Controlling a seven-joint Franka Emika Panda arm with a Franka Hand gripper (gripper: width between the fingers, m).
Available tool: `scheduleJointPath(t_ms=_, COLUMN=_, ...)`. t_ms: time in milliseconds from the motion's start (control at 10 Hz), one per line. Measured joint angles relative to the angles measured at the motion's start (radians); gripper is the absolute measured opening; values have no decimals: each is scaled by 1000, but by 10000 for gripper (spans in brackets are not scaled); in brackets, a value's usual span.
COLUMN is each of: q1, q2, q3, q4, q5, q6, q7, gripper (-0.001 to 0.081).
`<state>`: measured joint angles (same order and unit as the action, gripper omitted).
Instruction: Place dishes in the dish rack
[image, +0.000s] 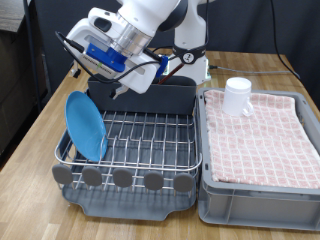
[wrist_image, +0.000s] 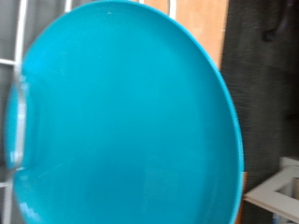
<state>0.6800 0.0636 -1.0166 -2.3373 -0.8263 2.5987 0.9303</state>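
The blue plate (image: 86, 124) stands on edge in the dish rack (image: 140, 140), at the exterior view's left end of the silver wire grid, leaning a little with its face turned towards the rack's middle. Just above and slightly behind it hangs the gripper (image: 108, 88), tilted down from the white arm (image: 150, 22) that reaches in from the far side of the table (image: 40, 110). Its fingertips are near the plate's upper rim (whether they touch it cannot be told from here), and the claw is wide open.

In the wrist view the plate (wrist_image: 121, 117) fills nearly the whole picture, with a rack wire showing at one edge and wooden tabletop past the rim; no fingers show there.

The white cup (image: 237, 96) stands upside-down or upright (unclear) on the pink checked cloth (image: 262, 135) in the grey tub (image: 255, 195), at the far corner, well apart from the rack and to its right in the exterior view. The rack's grey utensil trough (image: 160, 97) sits along the far side, and round grey tabs (image: 122, 179) line the near edge. The wooden spoon cannot be made out with any certainty.
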Motion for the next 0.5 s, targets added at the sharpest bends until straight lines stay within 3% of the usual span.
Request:
scheduleJointPath(t_ms=100, q1=0, q2=-25, q3=2, q4=8, q5=97, q6=-22, q7=-91, gripper=800)
scheduleJointPath(t_ms=200, q1=1, q2=-54, q3=2, q4=19, q5=136, q6=-46, q7=-135, gripper=800)
scheduleJointPath(t_ms=500, q1=3, q2=-158, q3=15, q4=49, q5=146, q6=-92, q7=-184, gripper=802)
